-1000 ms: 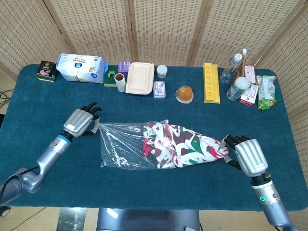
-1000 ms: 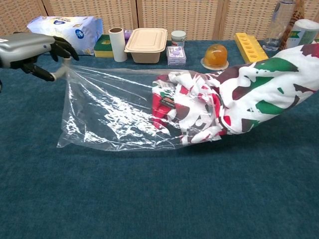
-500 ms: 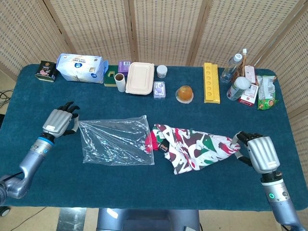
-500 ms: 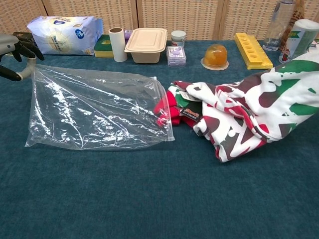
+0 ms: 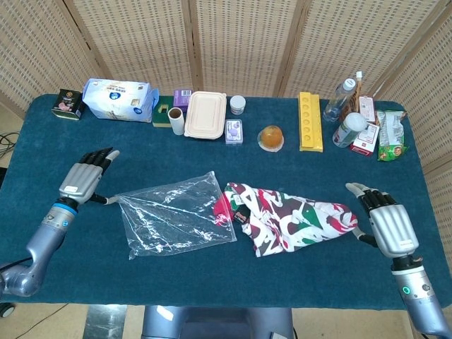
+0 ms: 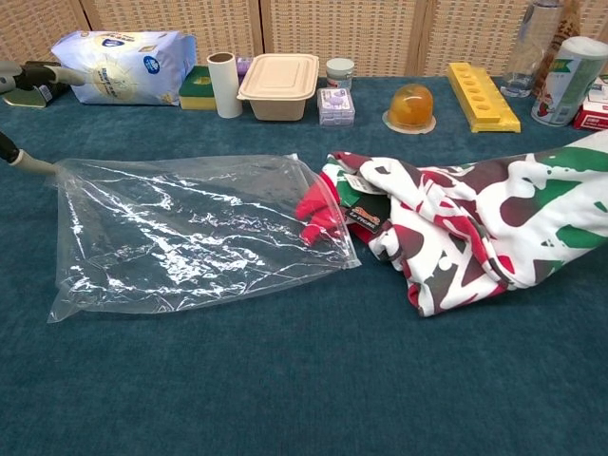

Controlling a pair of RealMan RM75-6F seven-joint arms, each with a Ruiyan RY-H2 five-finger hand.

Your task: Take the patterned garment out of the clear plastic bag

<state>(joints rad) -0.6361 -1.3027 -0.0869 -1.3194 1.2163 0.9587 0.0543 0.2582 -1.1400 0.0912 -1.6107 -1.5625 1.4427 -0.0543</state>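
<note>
On the blue tabletop (image 5: 212, 272) we see the garment (image 5: 286, 219) lying almost wholly outside the plastic bag (image 5: 173, 222), its red edge at the mouth. Left hand (image 5: 83, 178) and right hand (image 5: 387, 224): fingers spread, holding nothing.

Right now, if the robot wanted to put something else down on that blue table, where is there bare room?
The widest bare stretch is the near strip of tablecloth, in front of the clear plastic bag and the patterned garment. A second free band lies between those two and the back row. The back edge is crowded, from the tissue pack to the snack packets.
</note>
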